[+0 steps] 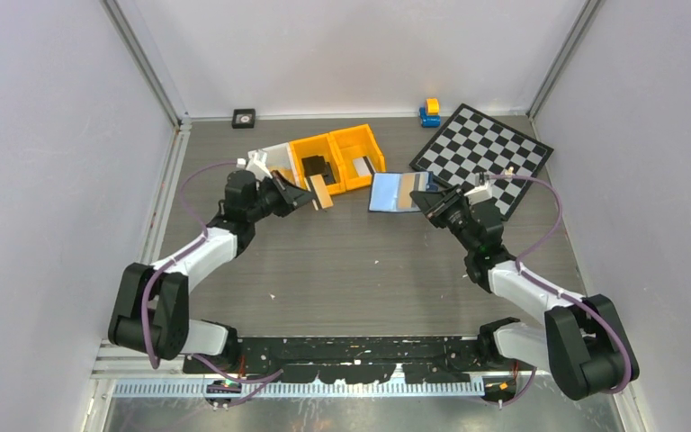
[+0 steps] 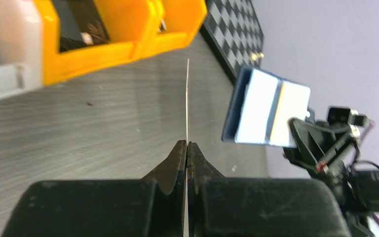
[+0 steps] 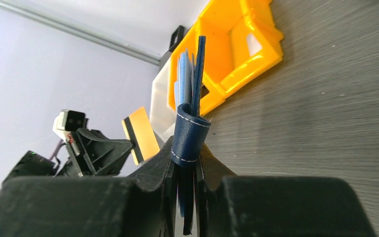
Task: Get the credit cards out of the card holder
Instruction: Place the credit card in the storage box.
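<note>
The left jaws are clenched on one end of a tan credit card (image 2: 187, 98). The left wrist view shows it edge-on as a hairline sliver, straight and unbent. From the right wrist view its face is smooth gold with a black stripe near one edge. It hangs above the tabletop (image 1: 342, 270), left of middle toward the far edge, just in front of the orange bins (image 1: 337, 155). The right jaws are clamped on the card holder (image 1: 400, 192), pinching what looks like its snap tab together with the layers beneath. The holder is held open in the air, right of middle toward the far edge, beside the checkerboard (image 1: 484, 155). Its outside is navy with pale stitching, leather-like and soft, and the inside pockets are a lighter blue-grey and fan apart loosely. I judge the card light, stiff and slick, best pinched flat by a narrow end. The holder looks limp and likely to flop unless gripped near the fold. Another tan card sits in the pockets.
</note>
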Robot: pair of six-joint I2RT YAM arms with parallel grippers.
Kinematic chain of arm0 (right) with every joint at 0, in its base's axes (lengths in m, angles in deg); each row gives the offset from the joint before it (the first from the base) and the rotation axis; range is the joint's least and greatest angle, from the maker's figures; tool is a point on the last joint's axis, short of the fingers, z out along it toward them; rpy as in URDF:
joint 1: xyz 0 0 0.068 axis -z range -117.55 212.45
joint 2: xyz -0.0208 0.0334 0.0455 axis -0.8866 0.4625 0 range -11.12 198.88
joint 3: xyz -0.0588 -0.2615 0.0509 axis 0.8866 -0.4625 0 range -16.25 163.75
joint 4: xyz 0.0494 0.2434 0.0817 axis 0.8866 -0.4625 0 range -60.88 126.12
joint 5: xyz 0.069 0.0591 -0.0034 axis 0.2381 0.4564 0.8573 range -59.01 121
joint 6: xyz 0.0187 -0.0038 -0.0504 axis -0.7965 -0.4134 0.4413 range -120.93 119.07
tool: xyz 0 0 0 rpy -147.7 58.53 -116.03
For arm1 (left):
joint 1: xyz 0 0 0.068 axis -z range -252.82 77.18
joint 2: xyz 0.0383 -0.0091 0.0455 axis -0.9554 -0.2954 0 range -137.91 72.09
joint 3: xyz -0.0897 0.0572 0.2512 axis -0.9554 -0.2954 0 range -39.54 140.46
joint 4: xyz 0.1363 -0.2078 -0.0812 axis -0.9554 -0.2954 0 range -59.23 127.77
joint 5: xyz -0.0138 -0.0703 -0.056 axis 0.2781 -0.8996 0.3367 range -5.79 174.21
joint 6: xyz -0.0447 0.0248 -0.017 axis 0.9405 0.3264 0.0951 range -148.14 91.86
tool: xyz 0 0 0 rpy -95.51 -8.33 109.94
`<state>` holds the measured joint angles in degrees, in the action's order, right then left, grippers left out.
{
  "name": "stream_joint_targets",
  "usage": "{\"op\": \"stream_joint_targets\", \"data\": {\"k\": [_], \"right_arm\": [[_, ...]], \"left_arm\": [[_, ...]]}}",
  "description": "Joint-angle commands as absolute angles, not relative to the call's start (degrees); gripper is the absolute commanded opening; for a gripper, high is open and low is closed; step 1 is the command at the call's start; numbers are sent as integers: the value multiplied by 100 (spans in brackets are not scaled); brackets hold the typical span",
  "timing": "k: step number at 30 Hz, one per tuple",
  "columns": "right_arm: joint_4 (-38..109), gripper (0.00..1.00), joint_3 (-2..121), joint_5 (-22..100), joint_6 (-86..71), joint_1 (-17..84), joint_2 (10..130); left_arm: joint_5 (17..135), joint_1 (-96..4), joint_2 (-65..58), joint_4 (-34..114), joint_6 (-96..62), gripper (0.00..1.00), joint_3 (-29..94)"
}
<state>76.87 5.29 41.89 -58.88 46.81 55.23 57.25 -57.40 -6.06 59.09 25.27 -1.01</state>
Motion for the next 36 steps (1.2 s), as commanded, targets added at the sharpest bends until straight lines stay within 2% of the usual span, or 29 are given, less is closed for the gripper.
{"op": "stream_joint_targets", "data": {"k": [1, 13, 18, 25, 36], "right_arm": [[7300, 13, 584, 3663, -5530, 4689, 5389], [7219, 2, 543, 3606, -5519, 4692, 5196], [7188, 1, 548, 3600, -5540, 4693, 5184], [7202, 1, 571, 3623, -5551, 4689, 5274], [7288, 1, 590, 3666, -5556, 4694, 5423]], "left_arm": [[6763, -5972, -591, 4911, 1976, 0, 449], [6779, -6792, -1733, 3327, 1508, 0, 2350], [7032, -6913, -1945, 2686, 1223, 0, 2911], [6756, -7109, -2590, 2227, 920, 0, 3528], [6359, -7245, -3321, 2234, 858, 0, 3959]]}}
